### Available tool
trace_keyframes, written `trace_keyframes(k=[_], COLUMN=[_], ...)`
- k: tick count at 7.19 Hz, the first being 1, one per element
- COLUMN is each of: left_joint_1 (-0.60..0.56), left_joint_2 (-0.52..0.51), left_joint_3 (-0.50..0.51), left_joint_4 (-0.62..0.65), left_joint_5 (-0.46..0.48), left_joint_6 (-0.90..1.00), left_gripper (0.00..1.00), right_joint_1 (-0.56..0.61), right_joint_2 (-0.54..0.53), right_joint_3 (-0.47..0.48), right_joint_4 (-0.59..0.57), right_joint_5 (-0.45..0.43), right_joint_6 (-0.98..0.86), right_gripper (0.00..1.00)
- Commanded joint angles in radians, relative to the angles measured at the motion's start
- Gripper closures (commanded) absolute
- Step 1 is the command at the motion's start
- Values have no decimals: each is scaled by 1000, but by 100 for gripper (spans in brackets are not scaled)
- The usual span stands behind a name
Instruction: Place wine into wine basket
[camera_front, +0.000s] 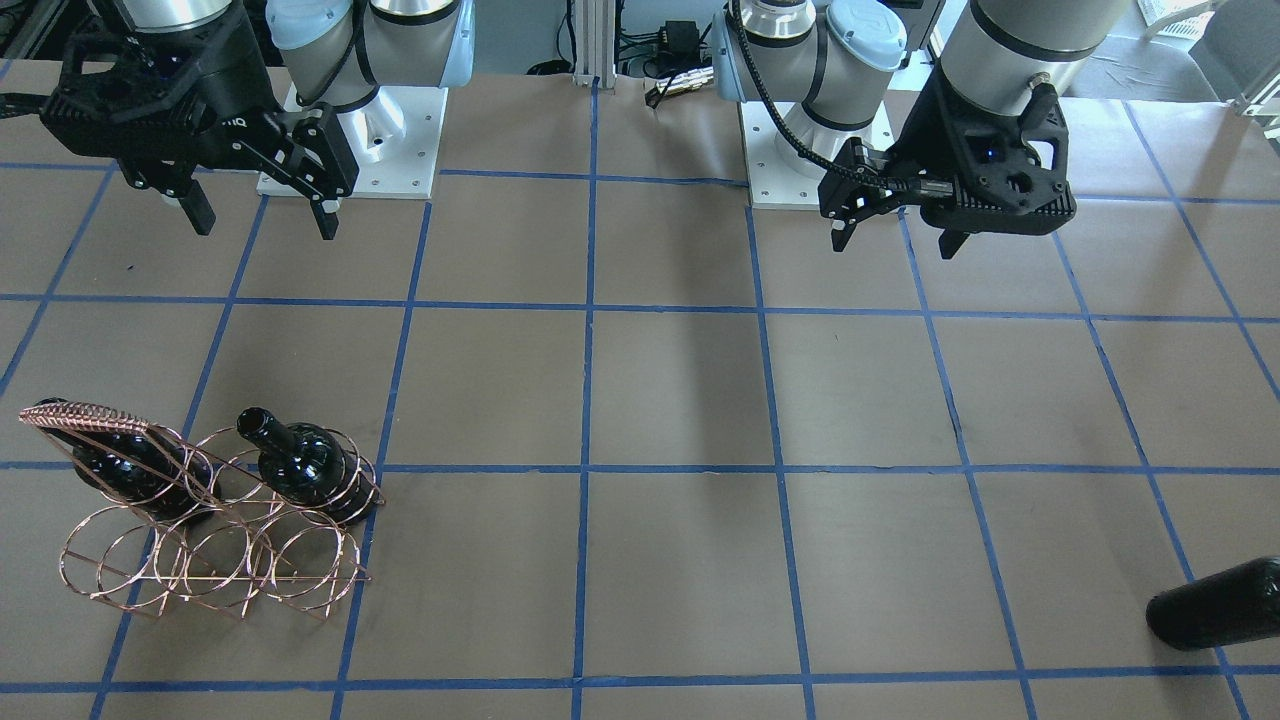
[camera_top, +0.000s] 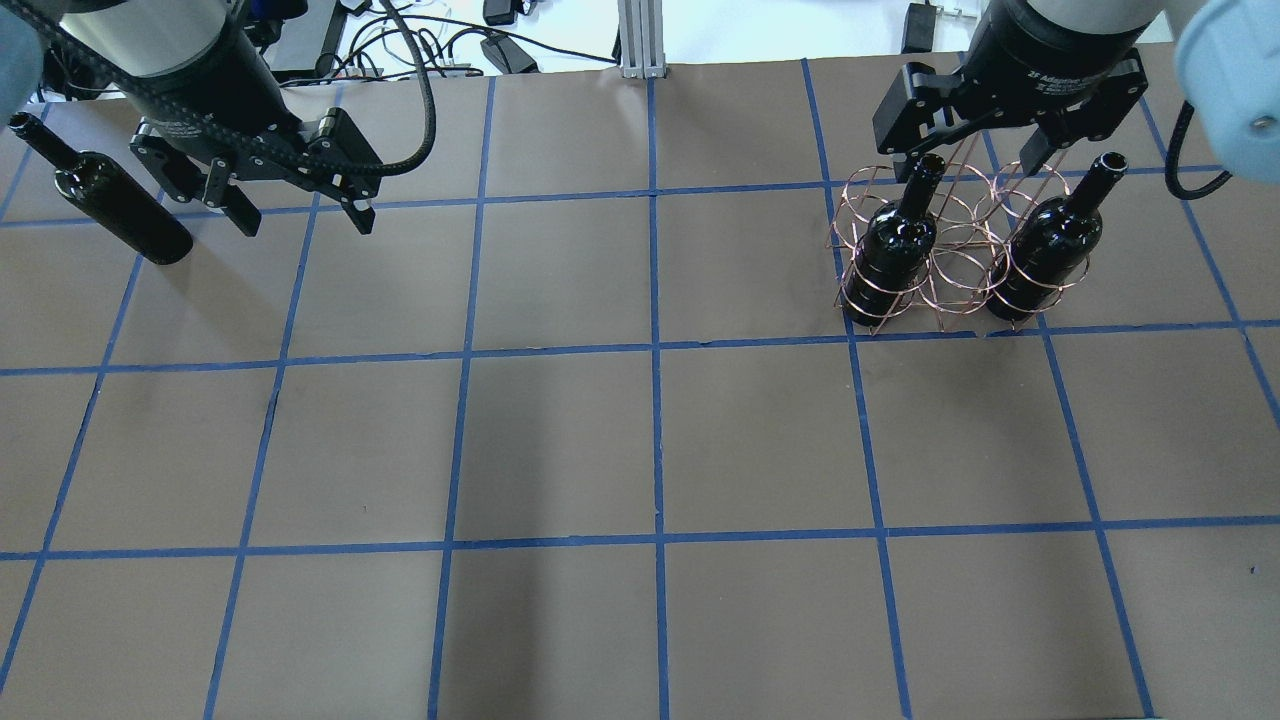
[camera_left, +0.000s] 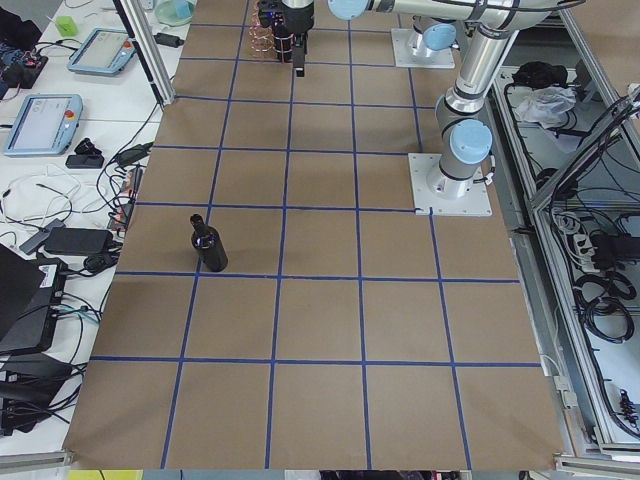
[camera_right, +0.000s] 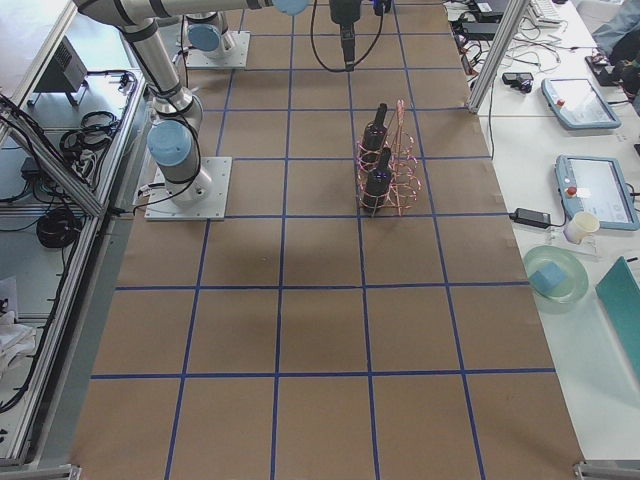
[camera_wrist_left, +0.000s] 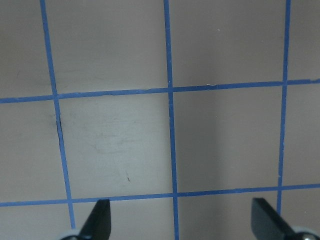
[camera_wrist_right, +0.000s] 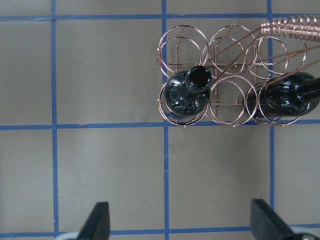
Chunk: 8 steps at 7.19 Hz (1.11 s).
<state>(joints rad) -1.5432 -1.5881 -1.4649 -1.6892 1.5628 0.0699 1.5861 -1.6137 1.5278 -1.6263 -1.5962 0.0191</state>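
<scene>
The wine basket (camera_top: 958, 262) is a copper wire rack at the table's far right. Two dark bottles stand in its rings, one (camera_top: 893, 252) at the inner end and one (camera_top: 1045, 250) at the outer end; the ring between them holds nothing. Both also show from above in the right wrist view (camera_wrist_right: 190, 92) (camera_wrist_right: 287, 95). A third wine bottle (camera_top: 110, 200) stands upright on the table at the far left (camera_left: 208, 245). My right gripper (camera_top: 985, 150) hangs open above the basket, empty. My left gripper (camera_top: 300, 205) hangs open and empty, apart from the loose bottle and inward of it.
The brown table top (camera_top: 650, 450) carries a blue tape grid. The two arm bases (camera_front: 350, 140) (camera_front: 810, 160) stand on white plates at the robot's edge. Tablets, cables and a bowl lie on side benches (camera_right: 575, 180) beyond the table's ends.
</scene>
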Motion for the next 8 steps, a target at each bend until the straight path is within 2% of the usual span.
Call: trace_keyframes(k=[1, 8], left_joint_1=[0, 11], left_joint_2=[-1, -4], left_joint_3=[0, -8], left_joint_4=[-3, 6], left_joint_5=[2, -4], left_joint_6=[-1, 2], left_gripper=[0, 0], right_joint_1=[0, 0], right_joint_2=[0, 0], right_joint_3=[0, 0], right_joint_4=[0, 2], right_joint_5=[2, 2], right_joint_6=[1, -1], right_gripper=[0, 0])
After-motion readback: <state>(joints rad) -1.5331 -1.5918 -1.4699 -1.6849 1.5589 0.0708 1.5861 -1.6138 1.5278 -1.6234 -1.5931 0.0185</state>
